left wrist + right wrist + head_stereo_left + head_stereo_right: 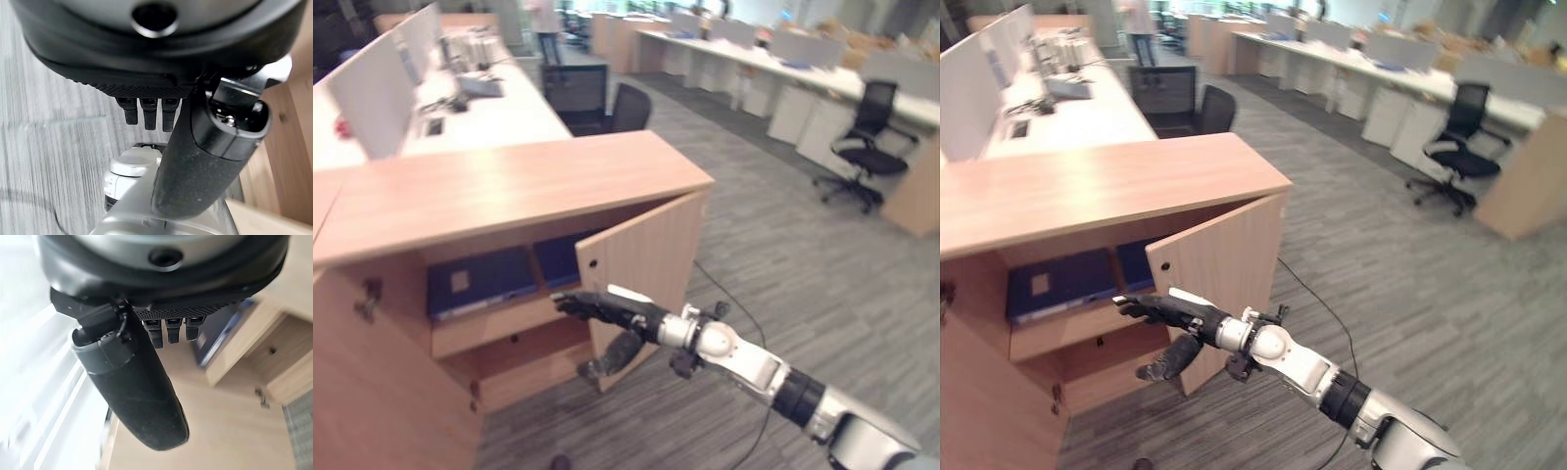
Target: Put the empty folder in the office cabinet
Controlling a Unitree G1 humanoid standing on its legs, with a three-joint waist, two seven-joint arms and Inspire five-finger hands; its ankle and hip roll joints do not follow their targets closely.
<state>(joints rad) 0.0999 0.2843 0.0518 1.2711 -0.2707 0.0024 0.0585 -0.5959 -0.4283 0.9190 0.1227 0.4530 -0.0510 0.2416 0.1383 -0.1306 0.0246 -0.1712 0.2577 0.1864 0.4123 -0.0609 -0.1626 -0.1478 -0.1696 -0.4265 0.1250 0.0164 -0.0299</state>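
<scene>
The wooden office cabinet (509, 186) stands at the left with its right door (651, 259) swung partly open. Two blue folders lie flat on its upper shelf, a large one (478, 282) with a pale label and a second one (558, 259) beside it. My right hand (607, 308) reaches in from the lower right, open, its straight fingers at the inner side of the door's free edge and its thumb hanging below. The right wrist view shows a blue folder (220, 330) past the fingers. My left hand (205, 147) hangs open over the carpet beside the cabinet wall, holding nothing.
The cabinet's left door (382, 392) with a metal hinge (367, 299) fills the lower left. Behind the cabinet are a long white desk (499, 113) with partitions and a black chair (626, 108). A second office chair (867, 137) stands at the right. A person (546, 29) stands far back.
</scene>
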